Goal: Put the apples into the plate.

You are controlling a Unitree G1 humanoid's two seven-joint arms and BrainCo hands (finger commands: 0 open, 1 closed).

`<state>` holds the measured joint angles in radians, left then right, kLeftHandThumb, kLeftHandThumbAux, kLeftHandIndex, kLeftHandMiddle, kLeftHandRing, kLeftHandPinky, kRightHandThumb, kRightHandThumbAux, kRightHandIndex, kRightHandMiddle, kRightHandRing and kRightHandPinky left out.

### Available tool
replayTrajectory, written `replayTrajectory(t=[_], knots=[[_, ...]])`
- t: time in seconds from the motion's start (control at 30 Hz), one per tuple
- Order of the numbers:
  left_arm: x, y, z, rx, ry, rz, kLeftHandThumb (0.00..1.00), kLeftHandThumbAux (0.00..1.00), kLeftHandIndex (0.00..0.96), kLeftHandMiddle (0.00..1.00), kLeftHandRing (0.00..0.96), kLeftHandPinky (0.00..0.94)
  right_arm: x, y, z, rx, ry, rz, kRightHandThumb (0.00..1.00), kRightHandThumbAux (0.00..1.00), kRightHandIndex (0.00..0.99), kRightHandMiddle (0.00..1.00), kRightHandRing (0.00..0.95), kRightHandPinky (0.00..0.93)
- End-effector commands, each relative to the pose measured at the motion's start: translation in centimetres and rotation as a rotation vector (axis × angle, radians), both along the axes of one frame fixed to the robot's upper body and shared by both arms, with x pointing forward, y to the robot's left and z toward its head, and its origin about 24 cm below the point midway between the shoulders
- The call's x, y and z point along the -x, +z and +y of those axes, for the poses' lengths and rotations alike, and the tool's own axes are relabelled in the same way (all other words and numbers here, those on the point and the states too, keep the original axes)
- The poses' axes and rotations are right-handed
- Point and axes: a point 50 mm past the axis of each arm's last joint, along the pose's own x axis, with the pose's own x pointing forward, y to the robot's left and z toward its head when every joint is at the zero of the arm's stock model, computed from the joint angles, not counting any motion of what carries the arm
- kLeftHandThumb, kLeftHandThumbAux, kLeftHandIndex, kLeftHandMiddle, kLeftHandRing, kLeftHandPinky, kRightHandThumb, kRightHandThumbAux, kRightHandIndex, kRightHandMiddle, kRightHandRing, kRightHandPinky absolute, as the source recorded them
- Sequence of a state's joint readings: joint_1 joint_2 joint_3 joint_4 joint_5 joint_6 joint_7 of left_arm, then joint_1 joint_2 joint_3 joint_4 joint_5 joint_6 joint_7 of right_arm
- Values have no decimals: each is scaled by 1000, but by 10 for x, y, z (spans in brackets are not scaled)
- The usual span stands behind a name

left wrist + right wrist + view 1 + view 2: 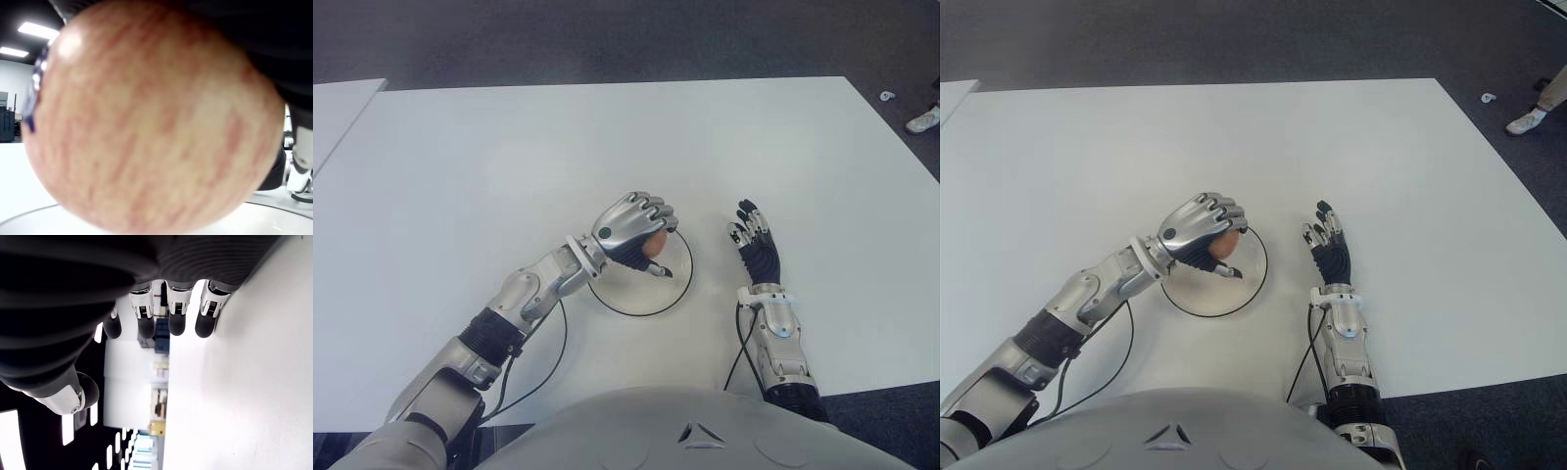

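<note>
apple (655, 245), round and smooth-skinned with red streaks over a yellowish ground, sits inside the left hand (631, 229), whose silver-backed fingers (653, 210) curl down over its top so that only a small patch of fruit shows between them in the eye views; in the left wrist view the apple (151, 117) fills almost the whole picture, its mottled skin glossy where the ceiling lights catch it, with dark palm material pressed against its upper side. the hand holds the fruit directly over the plate (677, 289), a flat white round disc with a thin dark rim that lies on the matte white table (607, 137); whether the apple touches the plate or hangs just above it cannot be told. right hand (756, 245) shows just beside the plate on its right side, holding nothing, its black ribbed palm and metal-jointed fingers (177, 313) stretched out nearly straight and slightly spread, close along the tabletop. a thin black cable (553, 352) loops across the table beside the left forearm
</note>
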<state>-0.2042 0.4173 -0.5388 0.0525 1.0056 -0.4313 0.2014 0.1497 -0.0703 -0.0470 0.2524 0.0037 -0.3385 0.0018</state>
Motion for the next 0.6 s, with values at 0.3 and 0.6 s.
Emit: replayTrajectory(t=[0.3,0.6], knots=[[-3,-17,-3,-61,37,111,751,689,446,831,849,830,29,-39,-1,-42,-24,222,100,579,19,89,15,0],[-2,-26,-5,-78,45,152,751,688,446,817,834,816,30,-38,-1,-69,-23,209,108,601,18,94,27,0]])
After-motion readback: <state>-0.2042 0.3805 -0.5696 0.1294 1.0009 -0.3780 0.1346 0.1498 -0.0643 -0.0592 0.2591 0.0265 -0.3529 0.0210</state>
